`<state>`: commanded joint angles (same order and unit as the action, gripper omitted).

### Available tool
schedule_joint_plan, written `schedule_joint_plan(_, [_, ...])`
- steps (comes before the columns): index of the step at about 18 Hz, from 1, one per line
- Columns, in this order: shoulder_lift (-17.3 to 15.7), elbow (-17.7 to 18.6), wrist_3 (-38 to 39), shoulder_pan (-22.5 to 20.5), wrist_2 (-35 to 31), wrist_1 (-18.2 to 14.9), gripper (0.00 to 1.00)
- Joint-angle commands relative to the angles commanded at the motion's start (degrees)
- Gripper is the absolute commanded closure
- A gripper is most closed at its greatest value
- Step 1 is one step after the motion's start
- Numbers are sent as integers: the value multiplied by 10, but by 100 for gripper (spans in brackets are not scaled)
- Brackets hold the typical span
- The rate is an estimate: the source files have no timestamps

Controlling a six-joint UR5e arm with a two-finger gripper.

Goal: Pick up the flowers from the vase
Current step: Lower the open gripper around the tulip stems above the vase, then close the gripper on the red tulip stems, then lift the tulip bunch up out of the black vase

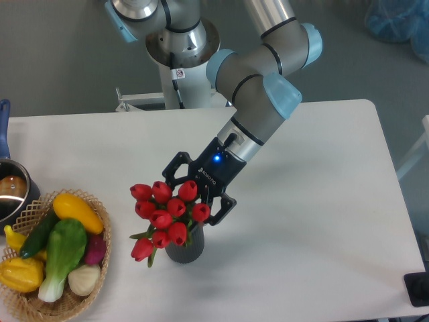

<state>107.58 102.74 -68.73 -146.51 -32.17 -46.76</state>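
Note:
The flowers point(163, 216), a bunch of red tulip buds with green stems, stand in the vase point(186, 250), a short dark grey ribbed cylinder near the table's front middle. The bunch leans to the left, and one bud hangs low at its left side. My gripper point(192, 199) comes down at a slant from the upper right. It is open, with its black fingers point(222, 208) straddling the upper right part of the bunch and touching the buds. The stems just above the vase mouth are hidden by buds and fingers.
A woven wicker basket point(31, 208) with yellow, green and purple vegetables sits at the front left. A metal pot point(11, 192) with a blue handle stands at the left edge behind it. The arm's base point(181, 67) rises behind the table's far edge.

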Motion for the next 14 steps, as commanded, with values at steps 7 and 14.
schedule_joint_plan(7, [-1, 0, 1, -12, 24, 0, 98])
schedule_joint_plan(14, [-18, 0, 3, -26, 64, -3, 98])
